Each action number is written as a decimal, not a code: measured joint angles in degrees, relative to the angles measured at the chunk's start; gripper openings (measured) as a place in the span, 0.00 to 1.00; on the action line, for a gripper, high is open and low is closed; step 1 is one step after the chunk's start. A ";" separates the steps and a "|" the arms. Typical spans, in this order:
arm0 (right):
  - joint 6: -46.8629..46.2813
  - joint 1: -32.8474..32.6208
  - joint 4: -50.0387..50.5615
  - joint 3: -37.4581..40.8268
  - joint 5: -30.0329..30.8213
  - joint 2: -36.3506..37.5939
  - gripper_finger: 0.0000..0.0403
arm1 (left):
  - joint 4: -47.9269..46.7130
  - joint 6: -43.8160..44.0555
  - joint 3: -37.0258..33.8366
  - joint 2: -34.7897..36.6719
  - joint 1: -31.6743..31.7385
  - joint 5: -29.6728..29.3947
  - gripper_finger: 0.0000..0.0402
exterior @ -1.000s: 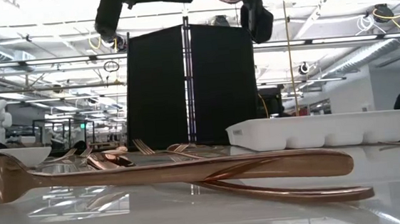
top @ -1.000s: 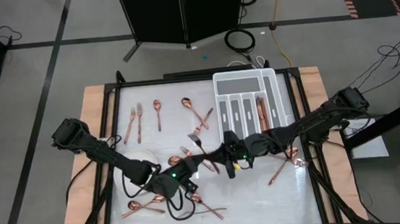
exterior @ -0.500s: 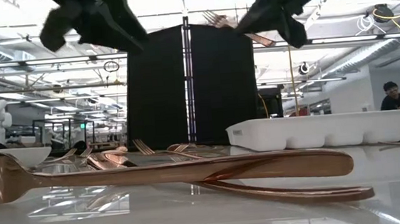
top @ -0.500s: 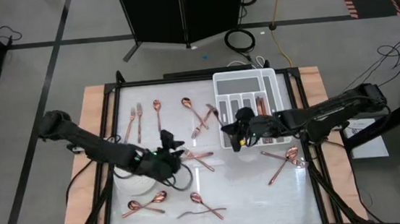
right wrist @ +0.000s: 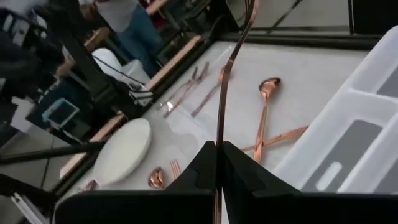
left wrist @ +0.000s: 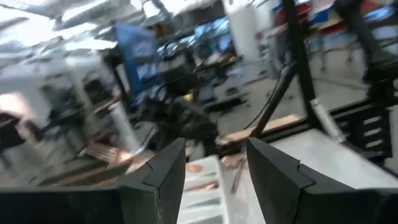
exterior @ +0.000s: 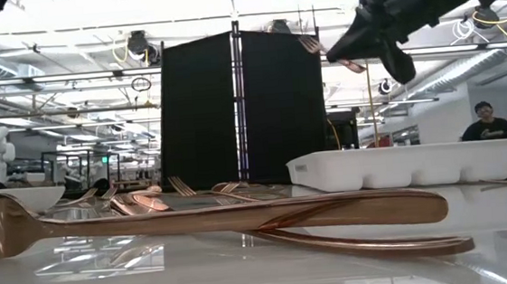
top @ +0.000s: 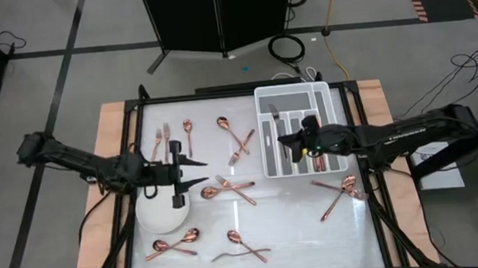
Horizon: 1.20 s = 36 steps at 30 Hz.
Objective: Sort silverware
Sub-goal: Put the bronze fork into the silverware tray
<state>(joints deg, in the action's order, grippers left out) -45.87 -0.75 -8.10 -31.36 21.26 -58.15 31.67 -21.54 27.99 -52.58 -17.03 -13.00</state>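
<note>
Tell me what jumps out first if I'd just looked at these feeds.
The right claw is shut on a copper fork, held over the white tray at the table's far right. The left claw hangs open and empty above the white plate, and copper silverware lies scattered across the table between them.

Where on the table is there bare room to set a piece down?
Bare: the strip along the near edge right of the crossed spoons, below the tray. Crowded: around the plate and the far-left forks.
</note>
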 joint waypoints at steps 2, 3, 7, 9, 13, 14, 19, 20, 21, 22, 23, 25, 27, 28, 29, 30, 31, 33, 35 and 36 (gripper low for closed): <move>-0.01 -0.02 -1.29 0.05 1.41 0.56 0.00 | -1.07 0.04 -0.46 -0.34 0.88 0.47 0.43; -0.01 -0.02 -2.06 -0.06 2.45 0.58 0.00 | -2.67 0.06 -0.51 -0.79 1.13 0.44 0.43; -1.93 0.02 -2.52 0.02 5.86 -0.02 0.00 | -3.19 -1.29 -0.59 -2.44 2.18 -0.71 0.43; -2.98 0.06 -1.14 0.05 7.61 -0.10 0.00 | -0.29 -1.29 -0.49 -2.70 2.39 -0.76 0.43; -6.27 0.28 3.29 0.06 10.46 -0.09 0.00 | 4.50 -0.57 -0.50 -2.90 2.29 0.13 0.43; -7.12 0.38 4.12 0.07 10.57 -0.06 0.00 | 5.33 0.04 -0.46 -2.90 2.29 0.65 0.43; -8.76 -0.56 7.39 0.05 10.40 0.44 0.00 | 9.13 1.13 -0.48 -2.96 2.29 1.69 0.43; -9.29 -1.19 8.02 0.15 10.51 0.44 0.00 | 10.36 2.18 -0.48 -2.96 2.29 1.72 0.43; -9.82 -1.73 7.91 0.59 10.90 0.42 0.00 | 11.53 3.61 -0.48 -2.96 2.29 1.74 0.43; -10.41 -2.23 7.85 1.16 11.51 0.42 0.00 | 12.33 5.01 -0.48 -2.96 2.29 1.76 0.43; -11.46 -2.50 7.77 2.02 12.13 0.44 0.00 | 12.62 6.28 -0.46 -2.94 2.29 1.78 0.43; -15.25 -2.70 7.95 4.37 13.93 0.43 0.00 | 11.21 7.71 -0.46 -2.94 2.29 1.70 0.43; -20.34 -2.60 7.90 6.89 16.48 0.42 0.00 | 9.34 7.74 -0.47 -2.99 2.27 0.42 0.43; -23.15 -2.58 7.78 8.12 17.81 0.42 0.00 | 9.16 7.74 -0.47 -2.99 2.27 -1.10 0.43; -25.27 -2.56 7.64 9.41 18.30 0.42 0.00 | 9.32 7.73 -0.48 -2.98 2.28 -3.04 0.43; -26.98 -2.47 7.76 10.59 18.14 0.42 0.00 | 9.71 7.66 -0.46 -2.94 2.29 -5.19 0.43; -28.49 -2.43 7.86 11.46 17.48 0.38 0.00 | 10.01 7.41 -0.46 -2.90 2.41 -7.08 0.43; -30.19 -2.47 7.51 12.05 16.02 0.38 0.00 | 10.75 5.20 -0.46 -2.90 3.08 -8.62 0.43; -30.44 -2.25 7.24 12.07 14.50 0.33 0.00 | 12.78 3.21 -0.46 -2.90 4.12 -8.57 0.43; -30.16 -1.79 7.55 12.07 13.16 0.27 0.00 | 13.20 3.19 -0.45 -2.84 4.79 -8.54 0.43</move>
<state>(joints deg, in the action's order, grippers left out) -76.03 -2.54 -0.55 -19.29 34.42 -57.89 44.87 -18.35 27.54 -55.42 -12.24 -21.54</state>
